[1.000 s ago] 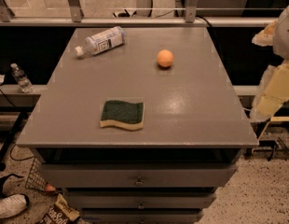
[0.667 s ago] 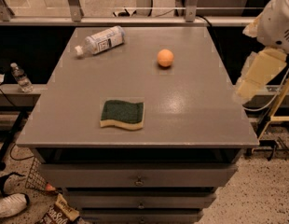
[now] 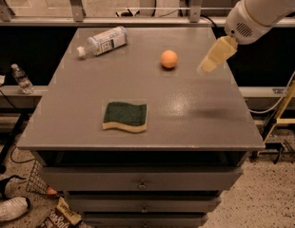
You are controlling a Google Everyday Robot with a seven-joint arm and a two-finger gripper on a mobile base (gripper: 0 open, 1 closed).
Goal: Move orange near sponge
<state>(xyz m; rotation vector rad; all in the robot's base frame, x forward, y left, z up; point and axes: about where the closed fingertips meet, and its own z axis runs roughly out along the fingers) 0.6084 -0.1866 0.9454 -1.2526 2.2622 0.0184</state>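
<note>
The orange (image 3: 169,59) lies on the far part of the grey table (image 3: 195,122), well apart from the sponge (image 3: 125,116) near the front. The gripper (image 3: 208,64) hovers near the orange's right side, not touching it; whether it is open or closed, I cannot tell.

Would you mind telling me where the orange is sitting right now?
In the camera view the orange sits on the table's far half, right of the bottle and beyond the sponge; the gripper hovers to its right.
</note>
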